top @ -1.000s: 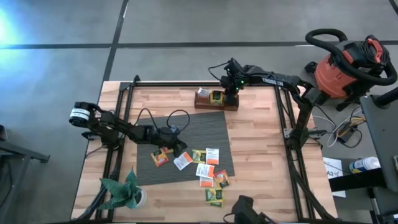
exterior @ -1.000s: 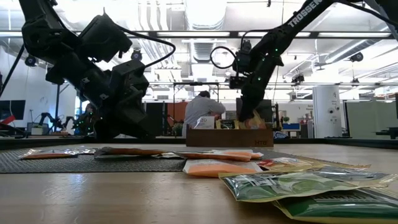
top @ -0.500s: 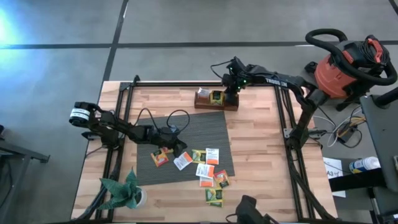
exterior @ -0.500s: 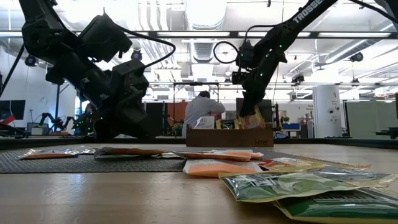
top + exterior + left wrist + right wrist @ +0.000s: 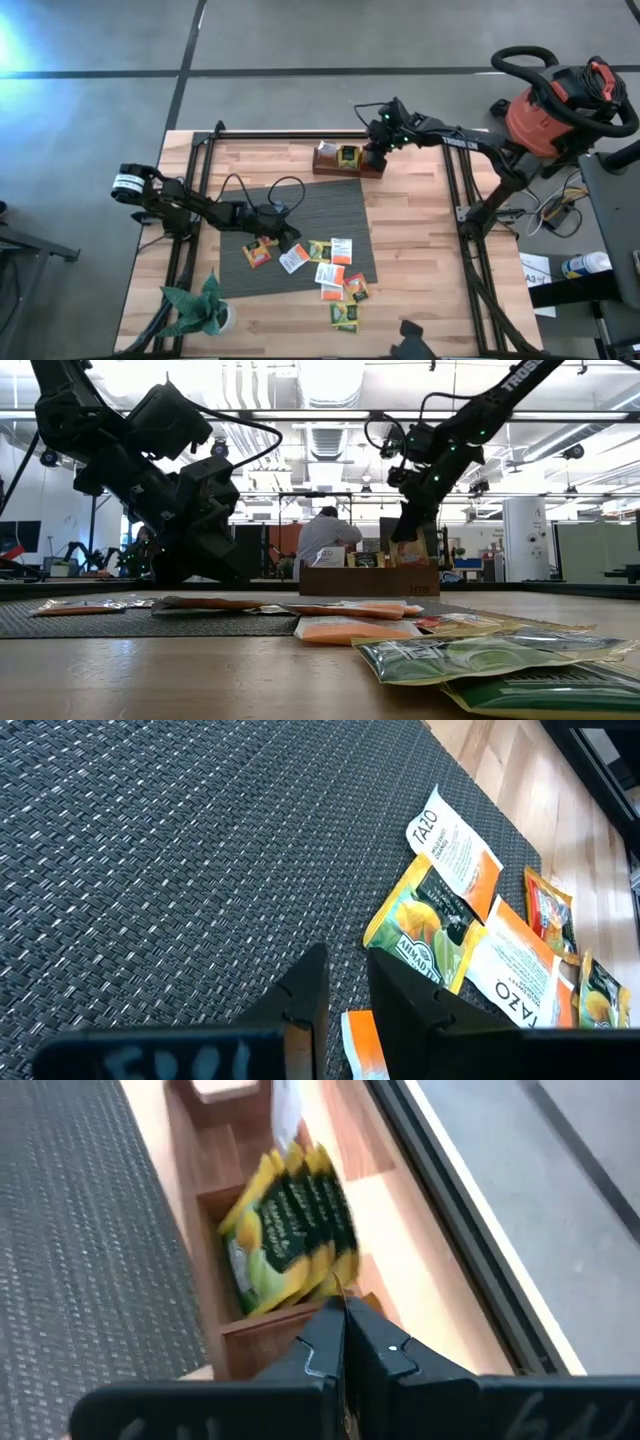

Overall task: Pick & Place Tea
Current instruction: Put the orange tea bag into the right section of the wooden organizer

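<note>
Jaws shut on a tea packet, right gripper (image 5: 376, 152) is hanging over the wooden box (image 5: 347, 160) holding several packets, while left gripper (image 5: 290, 240), jaws slightly parted, is hovering near many loose packets (image 5: 331, 272).

You have about nine loose tea packets (image 5: 331, 272) near the table's (image 5: 420, 250) front edge, one grey mat (image 5: 320, 215), one wooden box (image 5: 347, 160), one potted plant (image 5: 200, 310), two arms.

**Readable print in your views**

In your left wrist view, a white-and-orange tea packet (image 5: 455, 850) is showing "TAZO", and a second white-and-orange packet (image 5: 520, 988) is showing "TAZO" too. The green-and-yellow packet (image 5: 425, 930) between them is showing "AHMAD TEA". In your low view, the right arm (image 5: 520, 378) is showing part of "TROSSEN".
</note>
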